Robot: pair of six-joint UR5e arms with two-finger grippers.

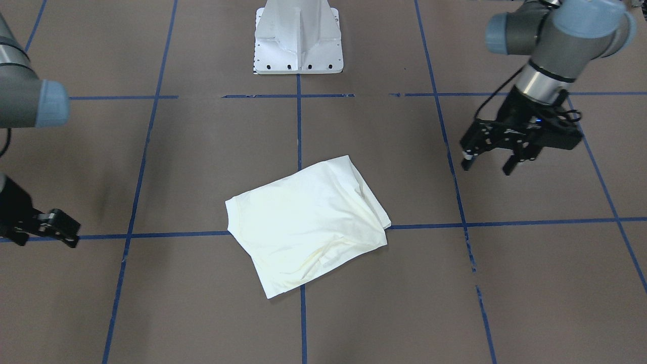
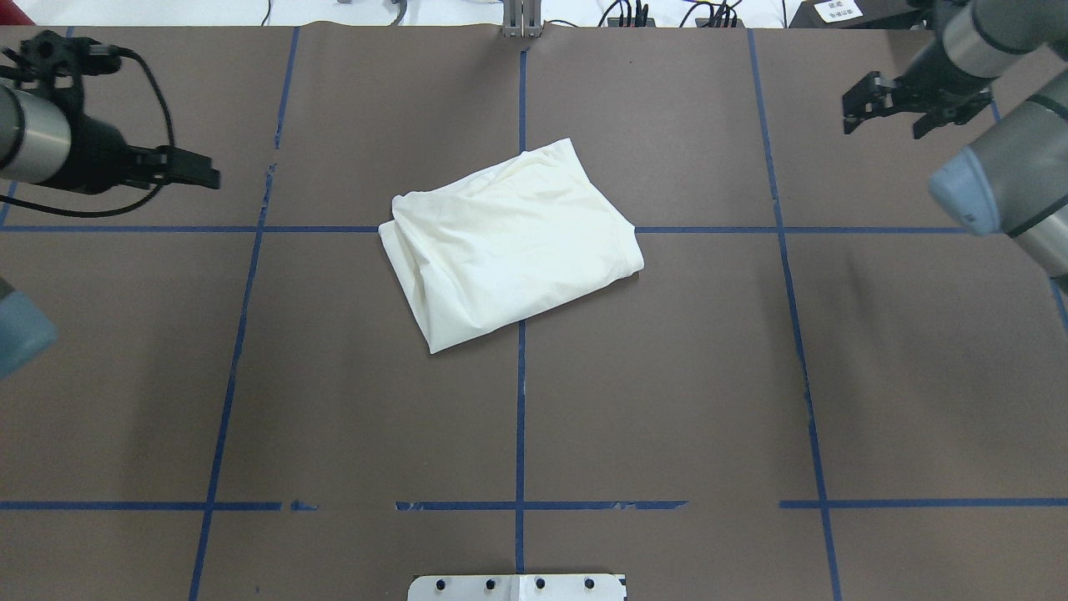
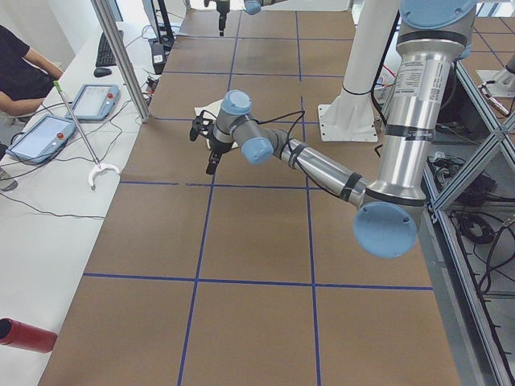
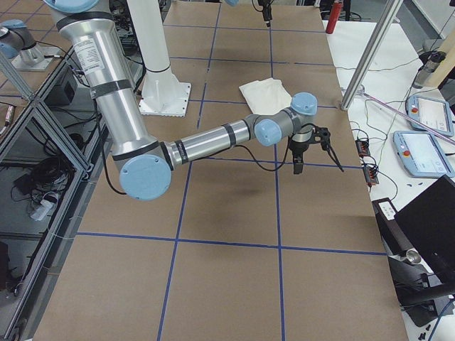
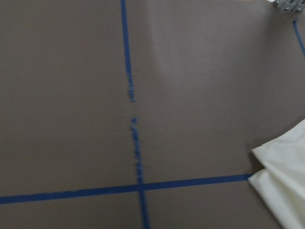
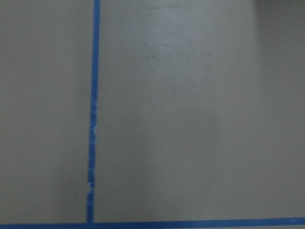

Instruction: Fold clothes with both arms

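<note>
The clothes (image 1: pixel 308 222) are one cream-white shirt lying folded into a skewed rectangle at the middle of the brown table (image 2: pixel 667 376), plain side up, with no print showing. The overhead view has the shirt (image 2: pixel 509 242) on the centre tape line, and its corner (image 5: pixel 286 186) enters the left wrist view at the lower right. My left gripper (image 1: pixel 488 168) hangs open and empty above the table, well off to the shirt's side. My right gripper (image 2: pixel 883 127) is open and empty too, far out on the other side. Neither gripper touches the cloth.
Blue tape lines (image 2: pixel 521 417) divide the table into squares. The white pedestal base (image 1: pixel 298 40) stands at the robot's edge. A side bench holds teach pendants (image 4: pixel 419 153), a red cylinder (image 3: pixel 24 334) and a hooked pole (image 3: pixel 88 153); a seated person (image 3: pixel 20 72) is beside it.
</note>
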